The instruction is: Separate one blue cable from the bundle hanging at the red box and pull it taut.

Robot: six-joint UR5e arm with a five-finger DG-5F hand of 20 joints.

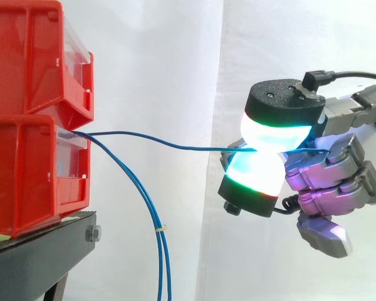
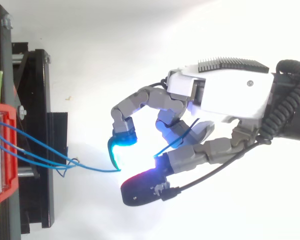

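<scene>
**White Curtain Backdrop: Cable Line Between Red Bins and Robot Hand**

White curtain (image 1: 175,63) closes off the scene behind the work. Red bins (image 1: 25,113) are stacked on a black stand (image 1: 37,251) at the left edge of the side view. One blue cable (image 1: 175,143) leaves the front of the lower bin and runs nearly level toward the right. It ends at the robot hand (image 1: 329,172) in the right half of the frame. The robot hand is closed on this cable: two glowing pads (image 1: 276,133) pinch it between them, with the other fingers curled beneath. The bundle (image 1: 151,213) hangs down at lower centre, apart from the held strand. The strand shows a slight bow, so it is judged not yet fully taut. The pull should follow the cable's long axis, directly away from the bins, toward the right edge.
</scene>
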